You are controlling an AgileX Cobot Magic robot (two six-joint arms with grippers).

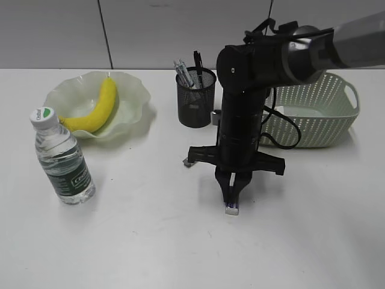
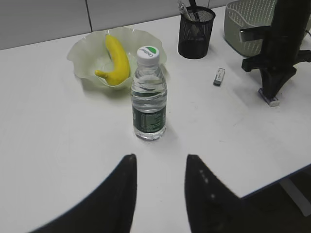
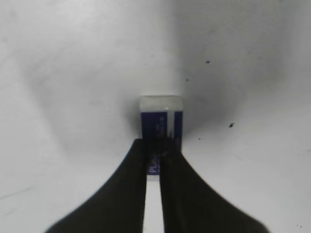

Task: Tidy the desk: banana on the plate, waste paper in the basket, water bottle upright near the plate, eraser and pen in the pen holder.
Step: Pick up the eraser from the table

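On a scuffed white table [image 1: 150,241] before grey wall panels, the right claw [image 1: 232,194] is nearly shut just above a blue-sleeved white rectangular eraser [image 3: 161,121]; the left claw [image 2: 159,194] hangs spread.

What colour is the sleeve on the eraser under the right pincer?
Dark blue with white print on the eraser; its bare end is white. The right wrist view shows it best.

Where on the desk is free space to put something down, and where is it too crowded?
Free: the desk front, between the water bottle and the right gripper, which is nearly shut just above the eraser; also the front right corner. Crowded: the back row, where plate with banana, pen holder and basket stand close.
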